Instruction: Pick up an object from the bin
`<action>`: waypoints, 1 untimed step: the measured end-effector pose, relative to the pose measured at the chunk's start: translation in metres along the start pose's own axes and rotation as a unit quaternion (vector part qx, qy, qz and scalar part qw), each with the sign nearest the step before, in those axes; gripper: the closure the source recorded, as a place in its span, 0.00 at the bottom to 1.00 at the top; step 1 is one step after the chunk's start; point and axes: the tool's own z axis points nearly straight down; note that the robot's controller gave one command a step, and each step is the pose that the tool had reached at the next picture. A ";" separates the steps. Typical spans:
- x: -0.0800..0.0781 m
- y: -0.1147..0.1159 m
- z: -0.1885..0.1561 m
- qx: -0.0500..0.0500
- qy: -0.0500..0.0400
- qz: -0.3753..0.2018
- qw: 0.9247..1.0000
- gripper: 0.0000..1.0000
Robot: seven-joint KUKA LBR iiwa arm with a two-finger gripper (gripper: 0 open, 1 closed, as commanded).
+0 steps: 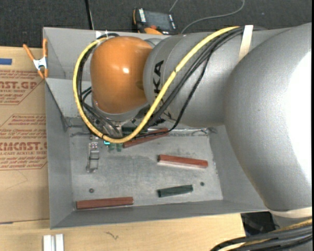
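The grey metal bin [57, 192] has a scuffed floor. The arm [240, 88] reaches in from the right, its orange-covered wrist [118, 72] bent down. The gripper [93, 155] hangs low at back-left; I cannot tell how far open it is. A brown stick [146, 138] lies just beside it.

brown bar [104, 203]: you've got it lying flat at front left of the bin [60, 156], along the front wall.
green bar [174, 191]: dark, short, right of brown bar, well apart.
red bar [182, 162]: just behind green bar, not touching.
black box [156, 20]: orange trim, behind the bin.
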 end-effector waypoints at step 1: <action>0.020 -0.055 0.040 0.002 0.002 0.006 1.000 0.00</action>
